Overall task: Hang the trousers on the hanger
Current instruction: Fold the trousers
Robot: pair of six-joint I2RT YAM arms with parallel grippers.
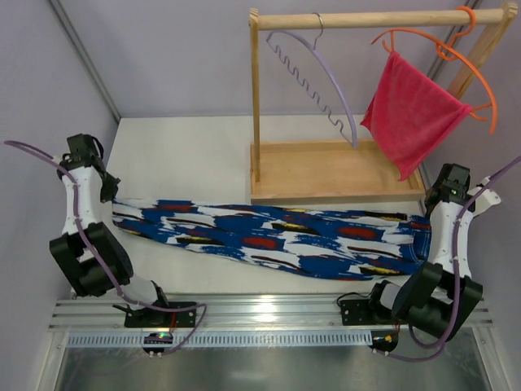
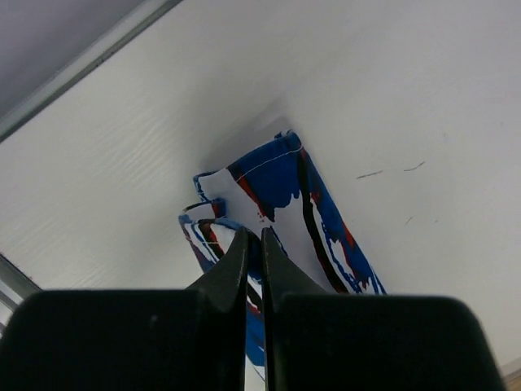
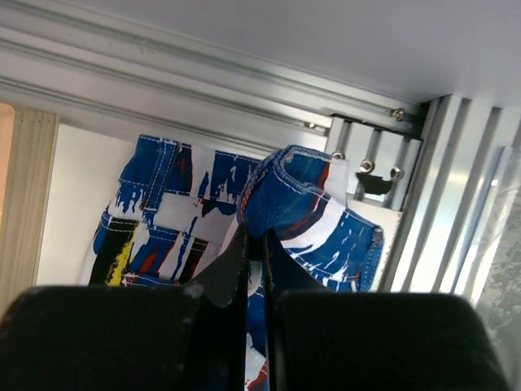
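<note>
The trousers (image 1: 277, 232), royal blue with white, red, black and yellow patches, are held stretched above the table from left to right. My left gripper (image 1: 110, 194) is shut on the leg hems at the left end; in the left wrist view the fingertips of this gripper (image 2: 254, 238) pinch the folded cloth (image 2: 285, 175). My right gripper (image 1: 431, 213) is shut on the waistband at the right end, where the bunched blue band (image 3: 301, 195) rises between the closed tips of that gripper (image 3: 255, 238). The pale lavender hanger (image 1: 335, 81) hangs by its metal hook from the wooden rail, behind the trousers.
A wooden rack with a tray base (image 1: 334, 171) and a top rail (image 1: 366, 18) stands at the back right. An orange hanger (image 1: 480, 77) holding a pink-red cloth (image 1: 411, 114) hangs beside the lavender one. An aluminium rail (image 1: 269, 314) runs along the near edge.
</note>
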